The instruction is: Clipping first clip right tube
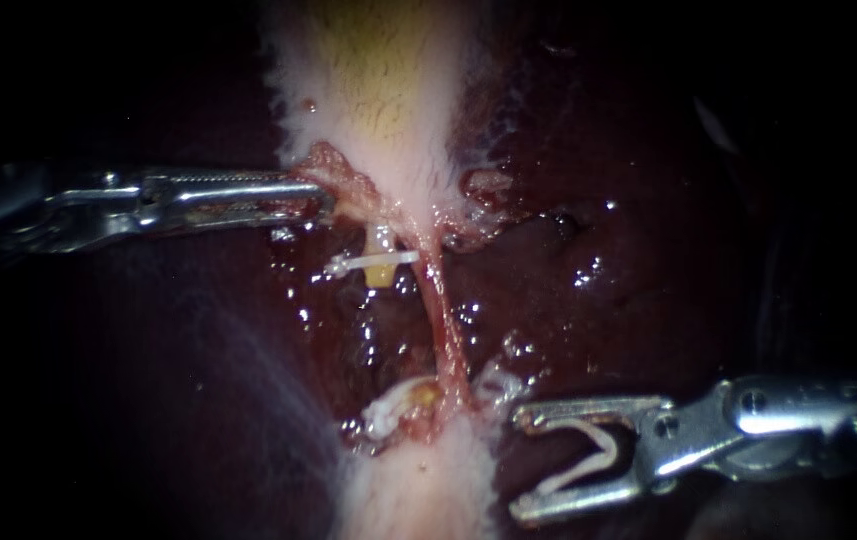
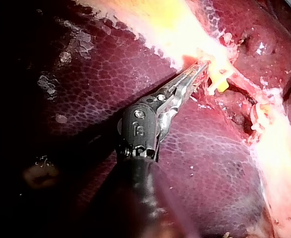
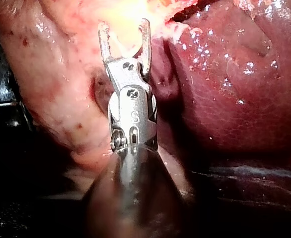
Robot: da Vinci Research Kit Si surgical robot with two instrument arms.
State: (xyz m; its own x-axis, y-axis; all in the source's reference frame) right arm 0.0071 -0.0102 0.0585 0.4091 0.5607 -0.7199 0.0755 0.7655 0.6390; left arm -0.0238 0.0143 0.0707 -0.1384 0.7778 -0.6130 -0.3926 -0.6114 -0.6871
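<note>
Tissue drawn into a thin pink strand, the right tube [image 1: 443, 320] runs from the gallbladder [image 1: 388, 80] down across wet, dark liver [image 1: 648, 250]. Beside it a yellow stub tube [image 1: 380, 272] carries a white clip [image 1: 353, 266]. Near the strand's lower end the right instrument [image 1: 518, 465] holds its end effector wide, cradling an open clip [image 1: 603, 445]. The left instrument [image 1: 323, 200] has its end effector clamped on the gallbladder's neck.

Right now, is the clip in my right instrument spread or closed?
Spread: the clip forms an open V in the right instrument.
</note>
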